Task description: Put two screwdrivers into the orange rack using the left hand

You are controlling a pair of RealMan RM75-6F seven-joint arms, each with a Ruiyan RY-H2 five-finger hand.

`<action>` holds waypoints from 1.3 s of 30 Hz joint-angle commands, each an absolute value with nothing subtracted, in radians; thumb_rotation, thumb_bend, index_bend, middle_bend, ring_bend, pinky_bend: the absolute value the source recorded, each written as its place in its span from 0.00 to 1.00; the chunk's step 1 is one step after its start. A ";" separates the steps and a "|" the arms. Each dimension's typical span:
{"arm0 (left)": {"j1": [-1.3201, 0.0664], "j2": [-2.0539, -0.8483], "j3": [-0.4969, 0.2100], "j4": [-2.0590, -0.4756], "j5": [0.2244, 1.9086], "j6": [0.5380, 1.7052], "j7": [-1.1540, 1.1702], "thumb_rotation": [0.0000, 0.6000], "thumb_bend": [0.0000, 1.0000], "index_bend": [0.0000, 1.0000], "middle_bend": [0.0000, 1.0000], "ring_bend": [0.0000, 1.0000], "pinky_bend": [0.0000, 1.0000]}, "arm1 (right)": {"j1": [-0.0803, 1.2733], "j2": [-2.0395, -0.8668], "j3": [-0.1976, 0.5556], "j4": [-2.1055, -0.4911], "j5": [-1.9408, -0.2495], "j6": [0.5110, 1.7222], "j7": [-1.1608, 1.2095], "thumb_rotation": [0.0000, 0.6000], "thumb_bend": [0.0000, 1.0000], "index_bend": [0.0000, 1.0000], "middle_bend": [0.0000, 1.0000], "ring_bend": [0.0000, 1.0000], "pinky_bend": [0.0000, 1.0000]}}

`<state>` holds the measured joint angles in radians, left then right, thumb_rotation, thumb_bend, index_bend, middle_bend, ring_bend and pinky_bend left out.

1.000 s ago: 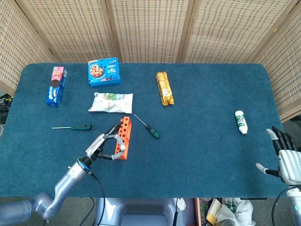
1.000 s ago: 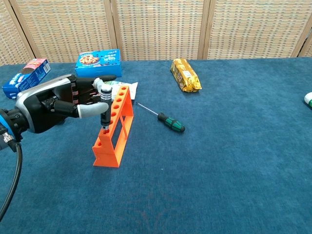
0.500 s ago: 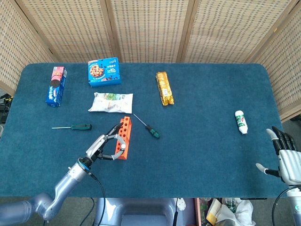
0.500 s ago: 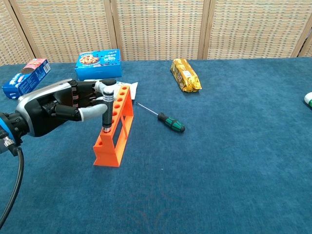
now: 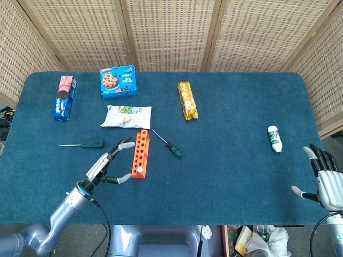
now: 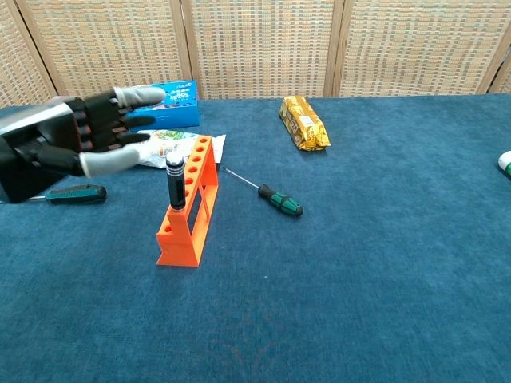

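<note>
Green-handled, with a thin steel shaft, a slim screwdriver [image 5: 84, 144] lies flat on my far left, untouched. Next I see my left hand [image 6: 76, 142], fingers spread and holding nothing, beside the orange plastic rack with a row of round holes [image 6: 190, 209] but apart from it. A black-handled screwdriver with a silver cap [image 6: 175, 182] stands upright in the rack's second-nearest hole. Right of the rack lies a second green-and-black screwdriver [image 6: 271, 194], at a slant. Far right, my right hand [image 5: 325, 181] hangs off the table's edge, fingers apart, empty.
</note>
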<state>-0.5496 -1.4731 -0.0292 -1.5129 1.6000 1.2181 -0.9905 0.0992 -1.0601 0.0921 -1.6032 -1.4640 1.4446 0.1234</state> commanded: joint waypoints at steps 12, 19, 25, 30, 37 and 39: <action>-0.622 -1.185 -0.054 -1.777 1.639 1.118 -0.535 1.00 0.90 0.28 0.00 0.00 0.00 | 0.099 -1.062 0.092 -1.605 -1.463 1.445 0.118 1.00 0.00 0.00 0.00 0.00 0.00; -0.671 -1.141 -0.087 -1.881 1.582 1.034 -0.313 1.00 1.00 0.39 0.00 0.00 0.00 | 0.100 -1.064 0.092 -1.604 -1.461 1.443 0.112 1.00 0.00 0.00 0.00 0.00 0.00; -0.710 -1.119 -0.095 -1.939 1.529 0.952 -0.176 1.00 1.00 0.42 0.00 0.00 0.00 | 0.102 -1.066 0.093 -1.602 -1.458 1.439 0.109 1.00 0.00 0.00 0.00 0.00 0.00; -0.735 -1.121 -0.097 -1.970 1.473 0.903 -0.037 1.00 1.00 0.44 0.00 0.00 0.00 | 0.102 -1.066 0.094 -1.602 -1.455 1.438 0.109 1.00 0.00 0.00 0.00 0.00 0.00; -0.740 -1.163 -0.093 -1.974 1.415 0.900 0.072 1.00 1.00 0.44 0.00 0.00 0.00 | 0.103 -1.066 0.094 -1.602 -1.454 1.436 0.110 1.00 0.00 0.00 0.00 0.00 0.00; -0.743 -1.173 -0.092 -1.970 1.409 0.897 0.085 1.00 1.00 0.44 0.00 0.00 0.00 | 0.103 -1.066 0.094 -1.601 -1.454 1.436 0.109 1.00 0.00 0.00 0.00 0.00 0.00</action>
